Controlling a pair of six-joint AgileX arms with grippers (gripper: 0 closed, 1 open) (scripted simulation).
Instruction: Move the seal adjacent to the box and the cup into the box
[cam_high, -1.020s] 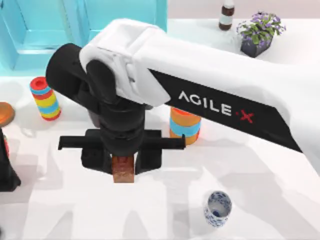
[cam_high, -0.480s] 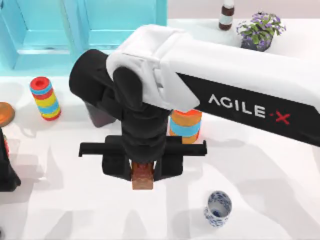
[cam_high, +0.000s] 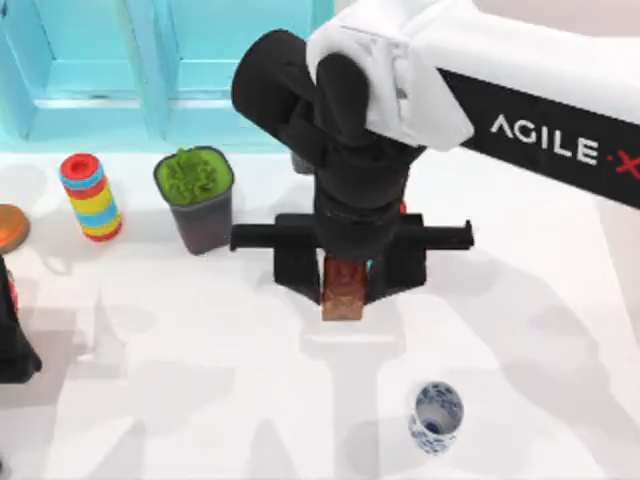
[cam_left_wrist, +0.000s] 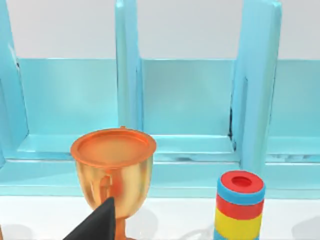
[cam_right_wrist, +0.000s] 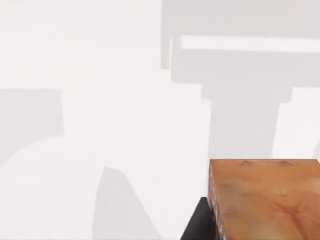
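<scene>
1. The right gripper (cam_high: 344, 288) of the AgileX pair hangs over the middle of the white table (cam_high: 200, 400), its black fingers closed against both sides of the seal (cam_high: 343, 290), which sits between them.

2. The seal is a blocky, glossy figure in reddish-brown with paler mottling; in the right wrist view its flat orange-brown face (cam_right_wrist: 265, 200) has square edges, with the bare table beneath it and the arm's shadow cast across that surface.

3. The cup (cam_high: 436, 416), a small round white piece with a blue painted pattern and a wide rim, stands alone on the table near the front edge, to the right of the seal and well apart from it.

4. The box (cam_high: 150, 70), a turquoise unit with upright dividers, runs along the back left of the table; the left wrist view shows its compartments (cam_left_wrist: 185, 100) separated by thick panels.

5. A dark pot (cam_high: 200, 200) holding a green plant stands just in front of the box, left of the gripper.

6. A striped cylinder (cam_high: 90, 196) in red, blue and yellow bands stands farther left; the left wrist view shows it (cam_left_wrist: 239, 206) beside a shiny orange-gold goblet (cam_left_wrist: 113, 170).

7. The left arm (cam_high: 14, 330) sits at the table's left edge; whether its fingers are apart cannot be told.
</scene>
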